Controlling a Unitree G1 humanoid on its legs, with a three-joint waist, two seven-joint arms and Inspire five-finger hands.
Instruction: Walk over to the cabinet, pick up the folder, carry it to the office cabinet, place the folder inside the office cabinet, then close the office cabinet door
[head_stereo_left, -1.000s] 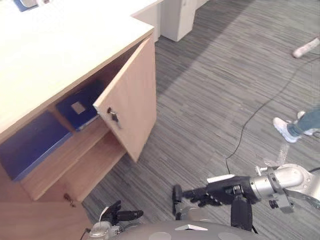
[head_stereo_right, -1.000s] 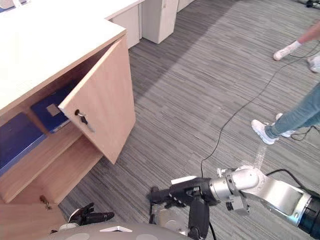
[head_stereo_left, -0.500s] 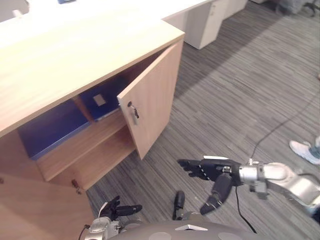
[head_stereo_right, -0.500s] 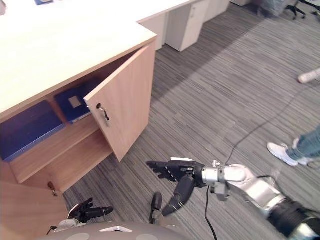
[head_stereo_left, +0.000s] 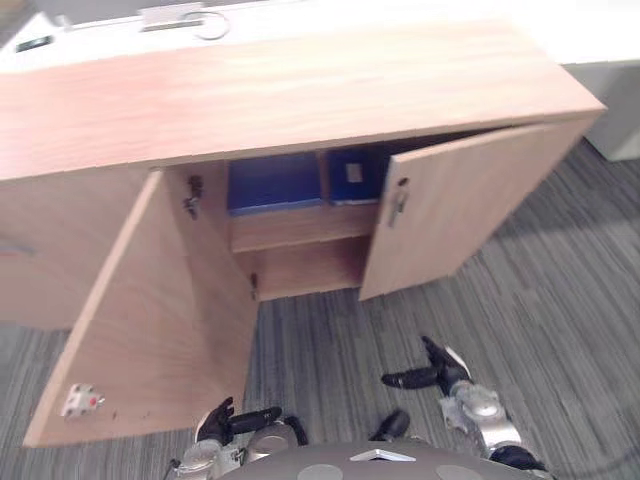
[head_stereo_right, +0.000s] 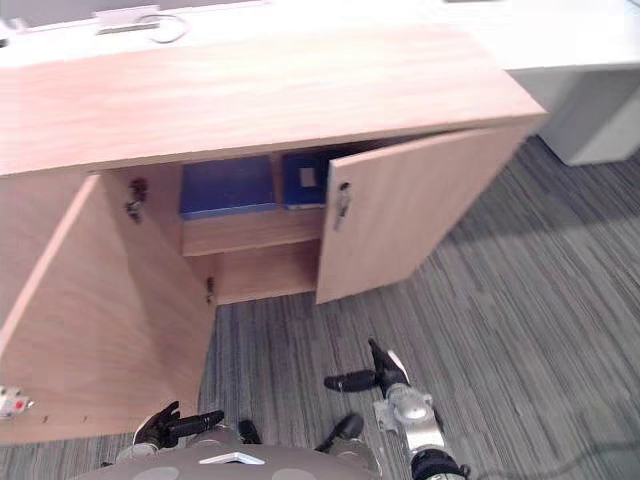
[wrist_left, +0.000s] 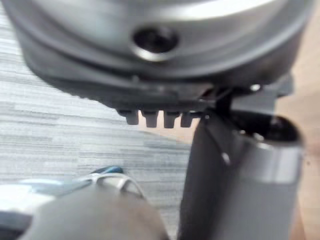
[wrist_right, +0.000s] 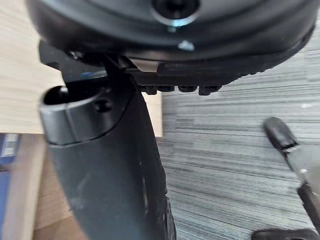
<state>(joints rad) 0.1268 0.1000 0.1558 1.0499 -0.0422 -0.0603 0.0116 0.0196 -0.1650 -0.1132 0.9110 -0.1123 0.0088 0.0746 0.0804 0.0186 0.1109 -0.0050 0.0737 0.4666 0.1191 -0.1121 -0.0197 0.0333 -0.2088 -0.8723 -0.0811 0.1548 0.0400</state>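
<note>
Your right robot hand (head_stereo_left: 440, 372) hangs low over the grey carpet floor (head_stereo_left: 560, 330), near the cabinet front, with fingers straight, thumb spread to the left and nothing held. Your left robot hand (head_stereo_left: 232, 421) sits at the near edge, just beside the left door (head_stereo_left: 150, 320). Its fingers are relaxed and point forward, and it is empty too. The office cabinet (head_stereo_left: 300, 90) stands with both doors open. The left door swings wide toward you, and the right door (head_stereo_left: 470, 215) stands partly open with a key (head_stereo_left: 398, 200) in its edge. On the upper shelf (head_stereo_left: 300, 225) inside, the labelled blue folder (head_stereo_left: 352, 174) lies to the right, just beside a plain blue folder (head_stereo_left: 273, 182) to the left.
</note>
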